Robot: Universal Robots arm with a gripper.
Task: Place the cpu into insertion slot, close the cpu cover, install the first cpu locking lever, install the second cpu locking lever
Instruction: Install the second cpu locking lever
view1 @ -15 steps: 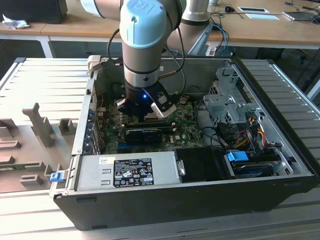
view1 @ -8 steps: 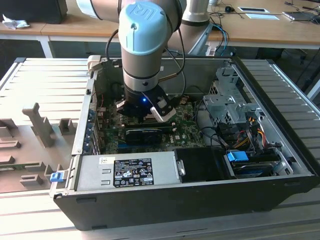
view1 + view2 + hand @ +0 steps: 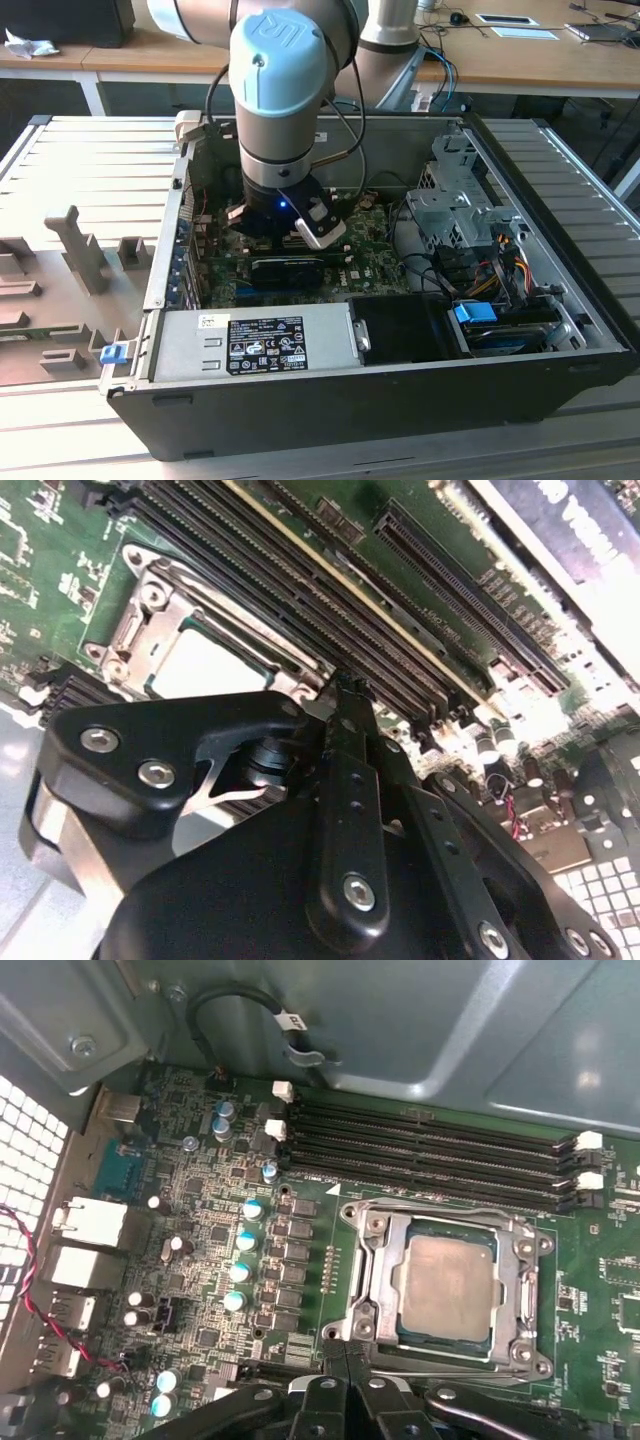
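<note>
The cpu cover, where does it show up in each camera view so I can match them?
First wrist view: cpu cover, closed around the cpu.
Second wrist view: cpu cover, past the gripper.
Exterior view: hidden behind the arm.
Shared landmark: memory slots beside it.

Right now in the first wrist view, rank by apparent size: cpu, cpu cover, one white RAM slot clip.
1. cpu cover, closed down as a frame around the chip.
2. cpu, seated and showing through the cover's cutout.
3. white RAM slot clip, far smaller than either.
</note>
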